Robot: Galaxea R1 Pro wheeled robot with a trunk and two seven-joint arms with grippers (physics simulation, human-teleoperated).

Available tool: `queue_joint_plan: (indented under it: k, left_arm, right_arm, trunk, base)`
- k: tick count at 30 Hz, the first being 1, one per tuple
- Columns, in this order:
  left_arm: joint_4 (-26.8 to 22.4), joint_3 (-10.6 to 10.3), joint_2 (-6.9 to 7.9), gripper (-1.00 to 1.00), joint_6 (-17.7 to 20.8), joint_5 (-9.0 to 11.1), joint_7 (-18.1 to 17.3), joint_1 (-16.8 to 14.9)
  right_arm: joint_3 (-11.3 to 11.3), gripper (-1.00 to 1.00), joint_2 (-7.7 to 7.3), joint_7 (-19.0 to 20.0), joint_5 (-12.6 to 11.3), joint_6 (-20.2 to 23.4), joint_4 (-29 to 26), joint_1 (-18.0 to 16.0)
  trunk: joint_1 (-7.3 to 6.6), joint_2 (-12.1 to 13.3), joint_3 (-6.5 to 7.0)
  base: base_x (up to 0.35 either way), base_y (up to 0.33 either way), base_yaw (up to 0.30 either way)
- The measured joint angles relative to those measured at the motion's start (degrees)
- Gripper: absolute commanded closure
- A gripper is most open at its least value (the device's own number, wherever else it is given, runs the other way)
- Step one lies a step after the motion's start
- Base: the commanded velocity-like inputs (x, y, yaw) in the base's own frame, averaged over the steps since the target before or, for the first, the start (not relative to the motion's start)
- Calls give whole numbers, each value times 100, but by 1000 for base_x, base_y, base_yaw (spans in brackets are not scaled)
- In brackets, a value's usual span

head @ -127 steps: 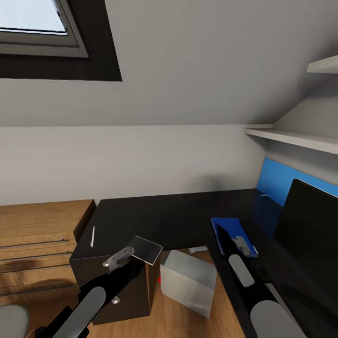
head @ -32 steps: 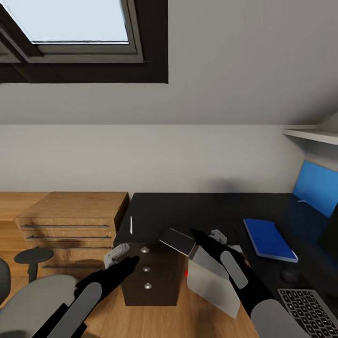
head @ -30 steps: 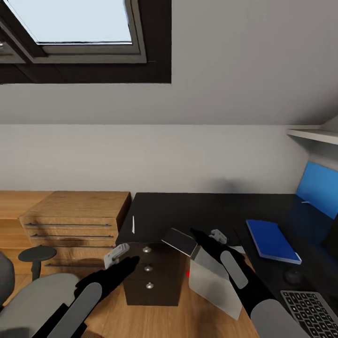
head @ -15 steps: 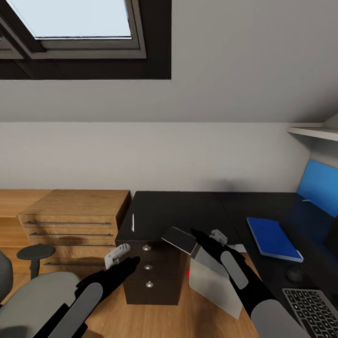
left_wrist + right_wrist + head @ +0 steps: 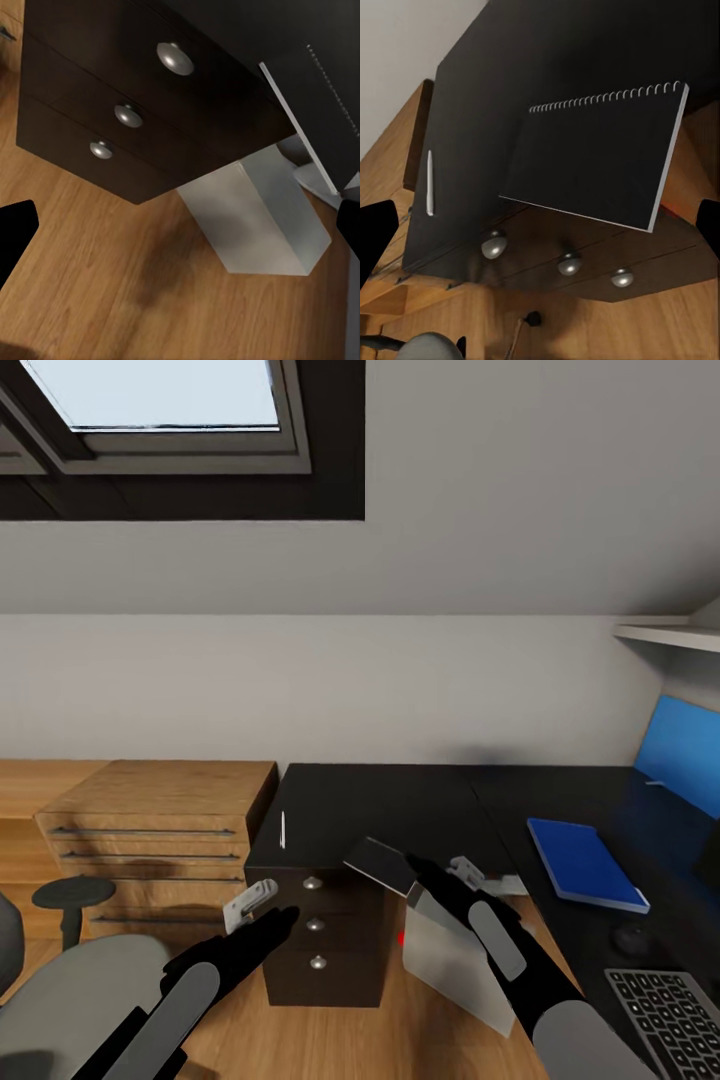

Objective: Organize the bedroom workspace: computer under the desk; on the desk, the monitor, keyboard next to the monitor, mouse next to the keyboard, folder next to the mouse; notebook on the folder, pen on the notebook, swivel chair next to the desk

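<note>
- What's the biggest thing there?
- The black desk (image 5: 400,800), which runs along the far wall and turns toward the near right. Its left end is a drawer unit (image 5: 320,945) with three round knobs. Left of that stands a wooden dresser (image 5: 160,810).
- And the swivel chair?
- The swivel chair (image 5: 70,990) is at the near left on the wooden floor, apart from the desk. The computer (image 5: 450,960), a pale grey box, stands on the floor under the desk, just right of the drawers.
- What's on the desk top?
- The blue folder (image 5: 585,863) lies flat on the right part. The keyboard (image 5: 665,1010) is nearer, at the right corner.
- Where's the notebook?
- The black spiral notebook (image 5: 592,161) lies on the desk top, sticking out over the drawer unit's near edge, right at the tip of the right gripper (image 5: 415,865). That gripper's fingers stand wide apart, and I cannot tell whether they touch it.
- And the left gripper?
- The left gripper (image 5: 280,922) is spread wide too, holding nothing, low in front of the drawers.
- And the pen?
- The white pen (image 5: 283,829) lies on the desk's left end, near its left edge.
</note>
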Motion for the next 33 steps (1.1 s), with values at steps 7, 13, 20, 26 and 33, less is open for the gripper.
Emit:
queue_joint_plan:
  k: [7, 13, 20, 26, 33]
  left_arm:
    - [0, -3, -2, -100, 0, 1, 1, 0]
    - [0, -4, -2, -100, 2, -4, 0, 0]
    - [-7, -4, -1, -100, 2, -8, 0, 0]
    - [-15, -4, 0, -100, 4, -8, 0, 0]
    - [-17, -3, 4, -100, 8, -8, 0, 0]
  right_arm:
    - [5, -100, 5, -5, 2, -247, 135, 0]
    - [15, -100, 16, -6, 12, -488, 489, 0]
    - [17, -100, 31, -6, 9, -926, 798, 0]
    - [17, -100, 36, -11, 5, -1004, 862, -5]
    - [17, -100, 41, -16, 4, -1023, 928, -8]
  trunk:
    - [154, -281, -126]
    - [286, -522, -234]
    - [440, -803, -359]
    - [571, -1043, -467]
    - [725, -1324, -593]
  base:
    - [0, 0, 0]
    - [0, 0, 0]
    - [0, 0, 0]
    - [0, 0, 0]
    - [0, 0, 0]
